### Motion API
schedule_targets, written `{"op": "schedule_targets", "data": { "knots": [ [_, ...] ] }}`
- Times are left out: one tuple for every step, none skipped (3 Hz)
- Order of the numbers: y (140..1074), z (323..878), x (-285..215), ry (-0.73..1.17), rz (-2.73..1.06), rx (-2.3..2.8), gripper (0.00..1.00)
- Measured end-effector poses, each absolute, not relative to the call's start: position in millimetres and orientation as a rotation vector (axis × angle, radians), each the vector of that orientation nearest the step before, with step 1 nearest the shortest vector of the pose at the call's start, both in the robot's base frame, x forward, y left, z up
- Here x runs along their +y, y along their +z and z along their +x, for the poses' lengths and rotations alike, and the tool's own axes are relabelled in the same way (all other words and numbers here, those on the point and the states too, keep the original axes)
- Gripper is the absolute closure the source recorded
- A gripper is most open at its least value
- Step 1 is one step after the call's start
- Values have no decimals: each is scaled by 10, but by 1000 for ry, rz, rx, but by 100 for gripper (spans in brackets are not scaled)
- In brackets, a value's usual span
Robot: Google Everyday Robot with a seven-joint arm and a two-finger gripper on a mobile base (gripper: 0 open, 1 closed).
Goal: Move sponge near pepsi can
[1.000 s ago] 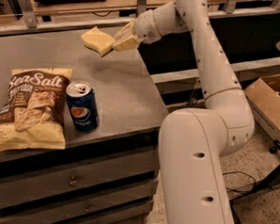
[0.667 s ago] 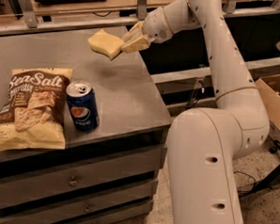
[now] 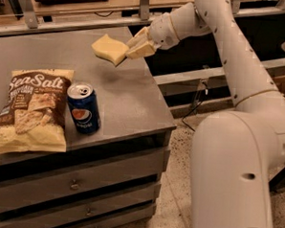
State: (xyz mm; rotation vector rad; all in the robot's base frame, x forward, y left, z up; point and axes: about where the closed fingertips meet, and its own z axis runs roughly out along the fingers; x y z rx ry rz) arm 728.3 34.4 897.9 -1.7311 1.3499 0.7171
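Observation:
The pale-yellow sponge hangs in the air above the far right part of the grey cabinet top, with its shadow on the surface below it. My gripper is shut on the sponge's right end and holds it tilted. The dark blue pepsi can stands upright near the front of the top, below and left of the sponge and well apart from it.
A large yellow-and-brown Sea Salt chip bag lies flat just left of the can. The cabinet's right edge runs under my arm. My white upper arm is right of the drawers. A wooden shelf and rail run along the back.
My gripper has carried the sponge a little to the right. The can and the chip bag have not moved.

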Motion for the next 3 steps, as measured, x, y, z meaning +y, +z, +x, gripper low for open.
{"op": "schedule_targets", "data": {
  "knots": [
    [8991, 6721, 299, 748, -1807, 1304, 100],
    [8903, 6270, 324, 810, -1893, 1275, 100],
    [8779, 5892, 362, 881, -1928, 1257, 100]
  ]
}}
